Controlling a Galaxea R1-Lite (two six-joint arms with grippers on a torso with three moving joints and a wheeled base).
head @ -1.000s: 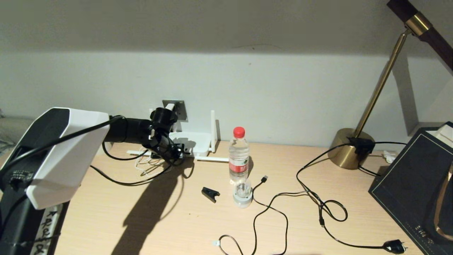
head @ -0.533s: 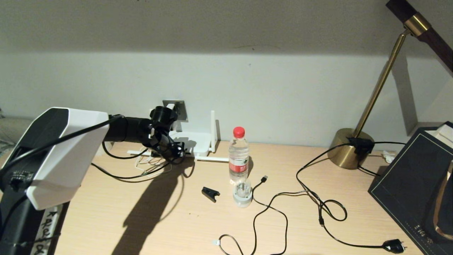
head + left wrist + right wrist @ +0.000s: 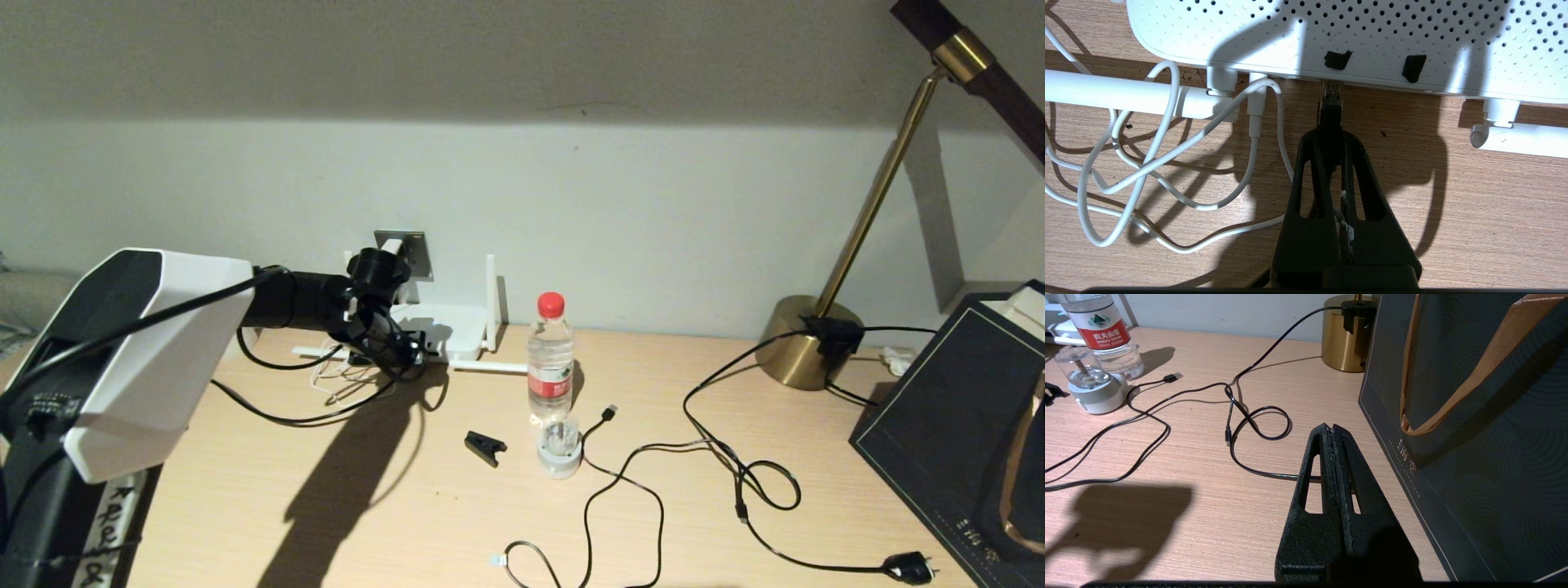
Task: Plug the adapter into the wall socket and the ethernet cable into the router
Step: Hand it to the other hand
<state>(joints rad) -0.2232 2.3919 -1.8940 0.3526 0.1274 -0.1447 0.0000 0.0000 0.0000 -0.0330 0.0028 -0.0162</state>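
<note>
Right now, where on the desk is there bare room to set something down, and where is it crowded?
Bare wood lies in front of the left arm, between its shadow and the black clip. Crowded: white cords beside the router, where the left gripper holds the ethernet cable; black cables loop from the water bottle to the dark bag.

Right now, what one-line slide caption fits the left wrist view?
Left gripper shut on the ethernet cable, its clear tip at the router edge, beside white cords.

A water bottle (image 3: 550, 353), brass lamp (image 3: 810, 341), dark bag (image 3: 955, 425), and perhaps a clip (image 3: 485, 447).
</note>
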